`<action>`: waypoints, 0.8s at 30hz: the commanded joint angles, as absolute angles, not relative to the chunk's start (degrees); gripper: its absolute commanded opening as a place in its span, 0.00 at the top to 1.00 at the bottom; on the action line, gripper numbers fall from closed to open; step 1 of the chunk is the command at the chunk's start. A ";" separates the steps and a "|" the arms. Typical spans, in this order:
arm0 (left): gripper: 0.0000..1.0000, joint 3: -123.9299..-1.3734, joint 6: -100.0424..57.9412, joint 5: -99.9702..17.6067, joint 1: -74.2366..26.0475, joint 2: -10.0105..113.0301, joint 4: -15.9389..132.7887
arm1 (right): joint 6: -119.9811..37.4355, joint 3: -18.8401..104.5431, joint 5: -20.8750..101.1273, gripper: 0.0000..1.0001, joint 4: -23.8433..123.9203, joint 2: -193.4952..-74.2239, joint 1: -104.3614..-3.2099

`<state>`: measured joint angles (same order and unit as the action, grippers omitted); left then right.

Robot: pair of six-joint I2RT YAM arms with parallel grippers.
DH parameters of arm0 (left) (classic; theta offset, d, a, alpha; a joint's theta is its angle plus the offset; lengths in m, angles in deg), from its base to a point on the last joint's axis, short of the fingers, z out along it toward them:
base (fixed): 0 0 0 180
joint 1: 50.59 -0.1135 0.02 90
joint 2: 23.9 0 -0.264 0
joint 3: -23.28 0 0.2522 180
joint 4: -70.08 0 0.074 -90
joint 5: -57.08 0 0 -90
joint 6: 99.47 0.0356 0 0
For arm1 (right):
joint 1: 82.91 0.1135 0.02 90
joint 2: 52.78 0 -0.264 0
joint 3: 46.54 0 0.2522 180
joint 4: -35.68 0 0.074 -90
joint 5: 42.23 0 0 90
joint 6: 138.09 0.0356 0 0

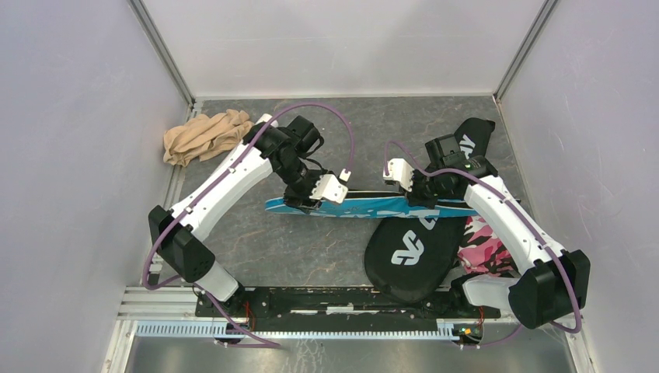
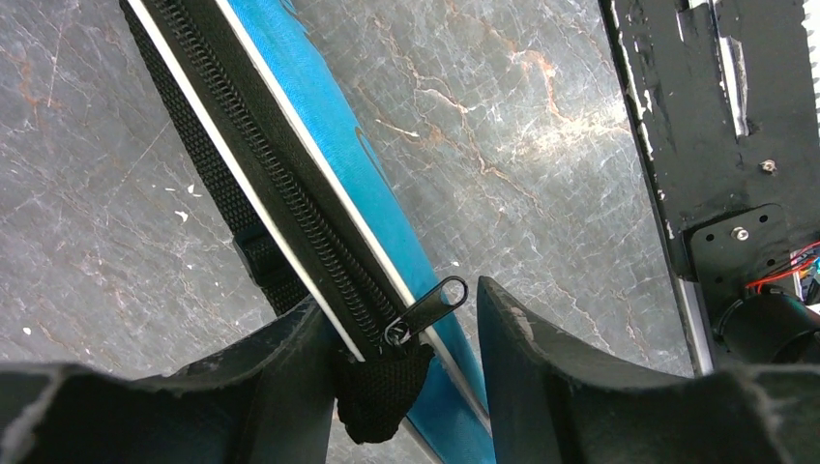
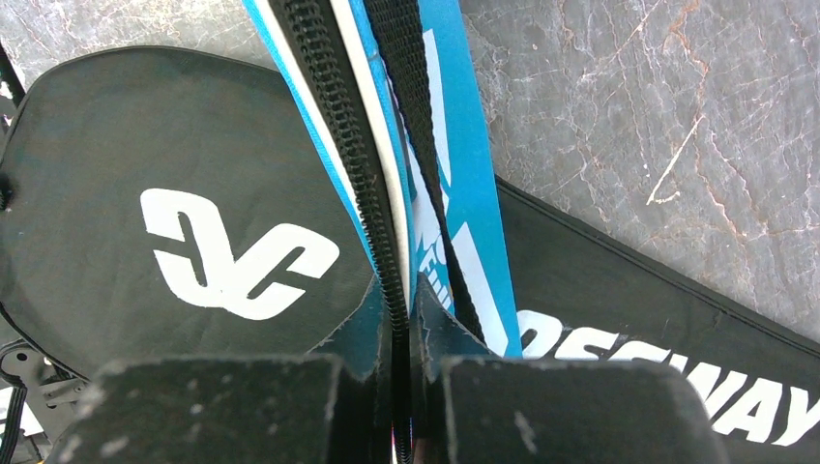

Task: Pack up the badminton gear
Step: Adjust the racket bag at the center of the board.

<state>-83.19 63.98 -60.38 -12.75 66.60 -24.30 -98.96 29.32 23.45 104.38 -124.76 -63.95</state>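
Note:
The blue "SPORT" cover (image 1: 373, 207) stands on its edge mid-table, held up between both arms, its zipper side up. My left gripper (image 1: 299, 203) is at its left end. In the left wrist view that gripper (image 2: 398, 304) is open, with the black zipper pull (image 2: 430, 307) and a black fabric tab between its fingers (image 2: 541, 367). One finger lies against the cover (image 2: 329, 126); a gap shows beside the other. My right gripper (image 3: 399, 309) is shut on the cover's zipper edge (image 3: 338, 126). The black "CROSSWAY" cover (image 1: 408, 249) lies flat under the blue one. No rackets, shuttlecocks or tube show.
A tan cloth bundle (image 1: 203, 135) lies at the back left near the wall. A pink patterned item (image 1: 483, 245) sits at the right beside the black cover. The black base rail (image 1: 334, 299) runs along the near edge. Grey walls enclose the table on three sides.

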 commanded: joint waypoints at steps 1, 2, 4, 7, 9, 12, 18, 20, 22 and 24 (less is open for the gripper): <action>0.44 -82.03 65.87 -56.49 -14.19 64.13 -27.61 | -99.33 30.90 25.45 1.00 104.33 -124.61 -64.52; 0.45 -81.90 65.87 -56.28 -14.27 64.09 -27.61 | -99.33 30.89 25.44 1.00 104.35 -124.59 -64.52; 0.47 -81.72 65.77 -55.85 -14.49 64.01 -27.61 | -99.33 30.92 25.49 1.00 104.44 -124.59 -64.59; 0.48 -81.65 65.90 -55.24 -15.00 63.71 -27.61 | -99.33 31.03 25.71 1.00 104.63 -124.50 -64.55; 0.48 -81.81 65.99 -54.90 -15.36 63.64 -27.61 | -99.33 31.11 25.82 1.00 104.68 -124.42 -64.54; 0.47 -81.84 66.26 -54.68 -15.74 63.36 -27.61 | -99.33 31.32 25.97 1.00 104.78 -124.32 -64.59; 0.47 -81.71 66.37 -54.02 -16.54 63.39 -27.60 | -99.43 31.48 26.32 1.00 104.81 -124.58 -64.71; 0.47 -81.70 66.50 -53.99 -16.82 63.34 -27.61 | -99.50 31.68 26.42 1.00 104.95 -124.67 -64.74; 0.47 -81.59 66.65 -53.98 -17.33 63.30 -27.61 | -99.59 31.80 26.41 1.00 105.07 -124.85 -64.83; 0.46 -81.55 66.69 -54.05 -17.57 63.29 -27.61 | -99.64 31.84 26.39 1.00 105.07 -124.92 -64.93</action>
<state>-82.10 64.39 -59.01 -15.42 65.60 -22.81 -98.96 29.50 23.23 104.07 -124.79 -63.91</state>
